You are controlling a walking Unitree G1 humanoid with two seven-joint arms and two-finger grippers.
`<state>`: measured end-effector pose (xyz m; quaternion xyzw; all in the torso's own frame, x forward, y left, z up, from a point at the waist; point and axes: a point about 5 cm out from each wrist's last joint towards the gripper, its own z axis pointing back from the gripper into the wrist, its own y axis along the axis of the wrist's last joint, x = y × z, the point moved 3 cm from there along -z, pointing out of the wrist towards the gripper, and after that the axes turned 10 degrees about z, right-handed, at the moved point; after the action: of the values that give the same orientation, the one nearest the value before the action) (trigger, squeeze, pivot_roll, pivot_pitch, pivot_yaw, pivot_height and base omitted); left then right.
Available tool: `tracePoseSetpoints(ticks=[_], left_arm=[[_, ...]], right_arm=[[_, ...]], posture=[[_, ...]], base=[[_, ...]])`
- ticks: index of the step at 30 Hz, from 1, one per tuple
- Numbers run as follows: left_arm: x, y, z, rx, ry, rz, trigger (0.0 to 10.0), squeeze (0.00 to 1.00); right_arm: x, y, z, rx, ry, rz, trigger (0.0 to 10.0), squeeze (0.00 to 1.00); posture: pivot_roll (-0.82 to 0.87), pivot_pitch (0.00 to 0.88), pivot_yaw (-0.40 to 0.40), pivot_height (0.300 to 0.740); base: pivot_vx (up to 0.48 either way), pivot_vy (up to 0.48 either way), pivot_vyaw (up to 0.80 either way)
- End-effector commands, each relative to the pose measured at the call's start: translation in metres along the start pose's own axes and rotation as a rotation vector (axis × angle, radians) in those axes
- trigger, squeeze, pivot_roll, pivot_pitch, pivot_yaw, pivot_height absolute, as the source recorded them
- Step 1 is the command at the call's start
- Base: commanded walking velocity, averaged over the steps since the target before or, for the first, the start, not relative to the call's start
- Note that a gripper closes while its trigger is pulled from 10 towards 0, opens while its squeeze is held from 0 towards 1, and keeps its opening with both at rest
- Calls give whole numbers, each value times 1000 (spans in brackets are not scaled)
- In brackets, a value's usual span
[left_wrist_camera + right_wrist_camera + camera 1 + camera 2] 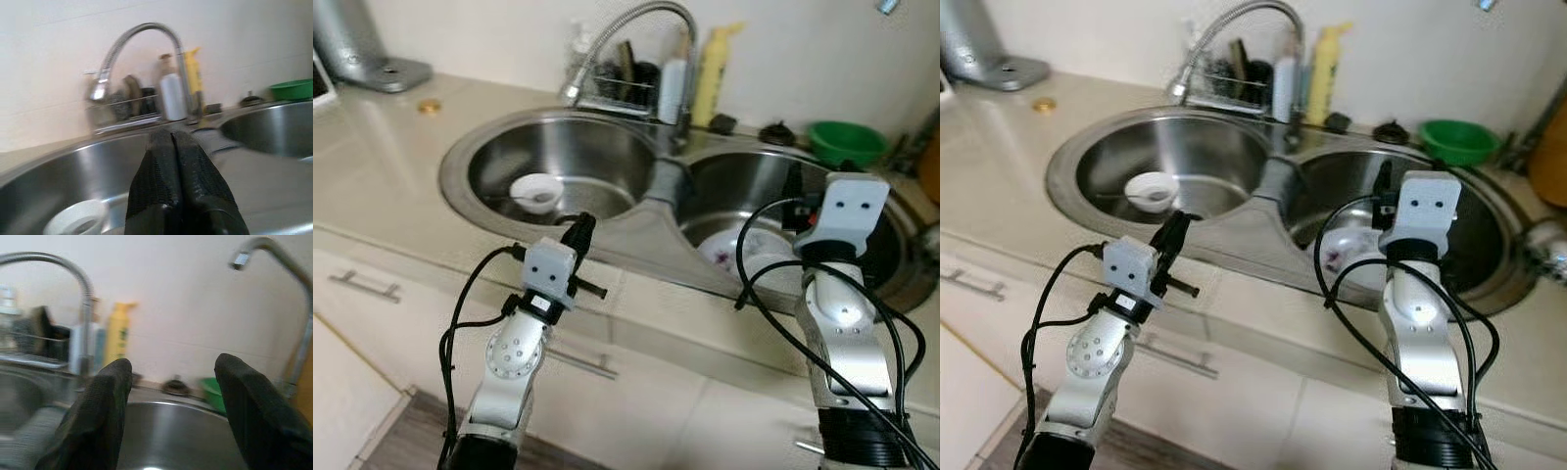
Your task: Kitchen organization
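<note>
A: The double sink [460, 166] fills the middle; the white bowl [537, 192] lies in its left basin.

B: Right hand [171, 396] is wide, left hand [172, 161] pressed together, empty. The bowl may slide on wet steel.

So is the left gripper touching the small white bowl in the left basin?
Apart. In the left eye view the left gripper hovers shut over the sink's front rim, with bare steel between it and the white bowl.
</note>
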<state>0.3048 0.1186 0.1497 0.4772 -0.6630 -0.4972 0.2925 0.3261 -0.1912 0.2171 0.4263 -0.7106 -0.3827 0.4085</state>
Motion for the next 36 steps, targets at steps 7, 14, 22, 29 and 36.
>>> tracePoseSetpoints(ticks=[7, 14, 22, 29, 36], left_arm=[[1, -1, 0, -4, -9, -2, 10000, 0], [1, -1, 0, -3, -9, -2, 10000, 0], [0, 0, 1, 3, -8, -1, 10000, 0], [1, 2, 1, 18, -13, -9, 10000, 0], [1, 2, 1, 20, -14, -14, 10000, 0]], right_arm=[[-1, 12, 1, 56, -13, -4, 10000, 0], [0, 14, 1, 69, -18, 3, 10000, 0], [0, 14, 3, 75, -17, 10, 10000, 0], [1, 13, 6, 74, -21, 23, 10000, 0], [1, 4, 18, 46, -13, 34, 10000, 0]], posture=[[130, 0, -59, 740], [130, 0, -61, 740], [131, 0, -60, 740], [126, 0, -58, 740], [125, 0, -59, 740]], base=[[0, 480, 0], [0, 480, 0], [0, 219, 0], [0, 0, -183], [0, 0, -800]])
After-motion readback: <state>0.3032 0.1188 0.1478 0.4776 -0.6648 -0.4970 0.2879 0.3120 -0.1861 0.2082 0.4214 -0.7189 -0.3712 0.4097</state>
